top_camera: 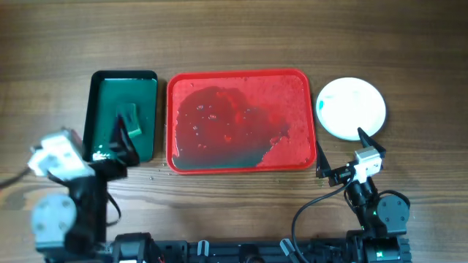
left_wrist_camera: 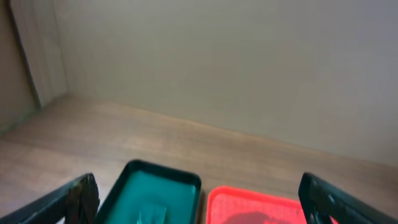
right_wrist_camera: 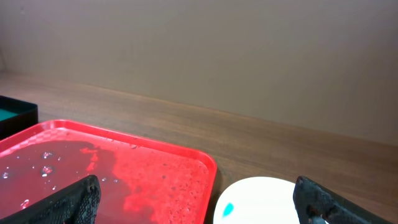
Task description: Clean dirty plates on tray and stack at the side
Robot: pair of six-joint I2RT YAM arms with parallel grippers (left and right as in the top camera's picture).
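Right gripper (top_camera: 338, 139): jaws spread wide, nothing held. Left gripper (left_wrist_camera: 196, 200): likewise spread wide and empty.

Plates (top_camera: 351, 108): off the tray, on the bare table (top_camera: 409, 58) just ahead of the right gripper and slightly to its right. They read as one white disc, so the number in the pile cannot be told. A small teal fleck shows at the edge nearest the tray.

Tray (top_camera: 241, 74): ahead and to the left of the right gripper. It carries no plate, only a wet teal-tinted film.

Green tray (top_camera: 99, 109), with a sponge (top_camera: 130, 120) in it: directly ahead of the left gripper.

Assessment: the plates appear stiff, light and smooth, and probably wet, so slippery. The rim sits low on the table. The near rim is the likeliest hold, pinched top and underside.
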